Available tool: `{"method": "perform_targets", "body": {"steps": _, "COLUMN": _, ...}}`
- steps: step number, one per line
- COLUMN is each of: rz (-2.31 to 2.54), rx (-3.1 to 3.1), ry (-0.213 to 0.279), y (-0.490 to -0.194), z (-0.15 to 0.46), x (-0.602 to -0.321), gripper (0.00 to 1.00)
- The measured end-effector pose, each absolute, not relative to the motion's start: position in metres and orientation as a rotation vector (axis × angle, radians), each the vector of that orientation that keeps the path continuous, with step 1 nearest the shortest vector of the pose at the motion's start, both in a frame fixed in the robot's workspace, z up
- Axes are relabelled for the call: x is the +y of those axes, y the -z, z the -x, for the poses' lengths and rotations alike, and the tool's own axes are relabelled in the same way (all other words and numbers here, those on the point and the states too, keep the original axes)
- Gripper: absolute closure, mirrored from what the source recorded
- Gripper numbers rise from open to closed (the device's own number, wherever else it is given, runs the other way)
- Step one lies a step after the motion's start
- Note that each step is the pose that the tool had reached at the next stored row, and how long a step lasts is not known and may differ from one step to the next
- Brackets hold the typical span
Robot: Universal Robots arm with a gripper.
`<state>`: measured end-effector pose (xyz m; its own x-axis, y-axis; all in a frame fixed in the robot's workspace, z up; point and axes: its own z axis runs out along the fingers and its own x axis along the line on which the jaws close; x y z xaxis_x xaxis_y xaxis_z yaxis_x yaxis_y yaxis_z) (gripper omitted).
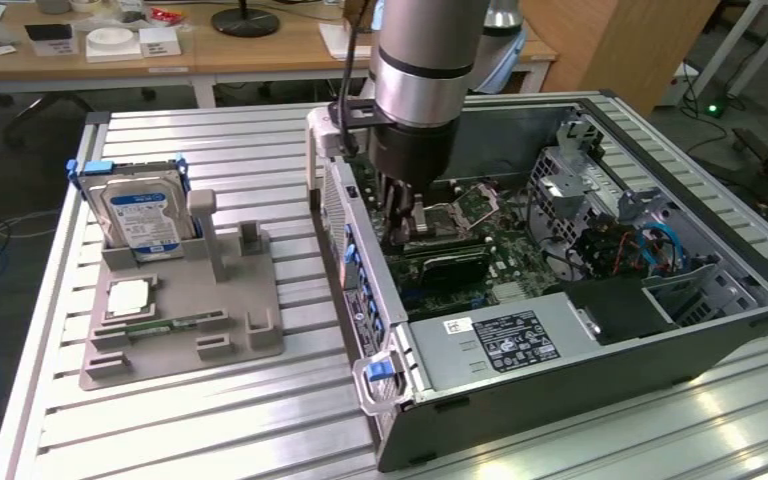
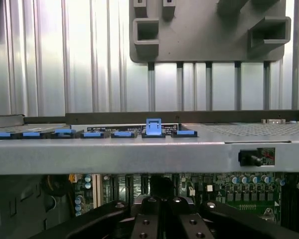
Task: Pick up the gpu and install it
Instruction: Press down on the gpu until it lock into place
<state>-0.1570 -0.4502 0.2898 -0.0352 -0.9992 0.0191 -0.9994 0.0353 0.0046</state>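
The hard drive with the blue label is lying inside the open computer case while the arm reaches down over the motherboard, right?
Not quite. In the exterior view the hard drive stands upright in the grey holder on the table beside the computer case. The arm does reach down over the motherboard.

An open black desktop computer case [image 1: 584, 300] lies on its side on the ribbed aluminium bench [image 1: 224, 420], its green motherboard [image 1: 478, 255] exposed. Toward the exterior view's left, a grey plastic holder tray [image 1: 184, 320] carries an upright silver hard drive with a blue label [image 1: 141, 218] and a narrow green memory stick [image 1: 171, 325]. Blue plastic latches [image 2: 153, 127] line the case's edge.
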Motion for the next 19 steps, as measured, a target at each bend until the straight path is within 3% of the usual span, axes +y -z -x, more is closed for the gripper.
{"method": "perform_targets", "body": {"steps": 19, "rz": -2.169, "rx": -2.247, "ry": -0.014, "y": -0.2942, "z": 0.1647, "x": -0.4502, "gripper": 0.89}}
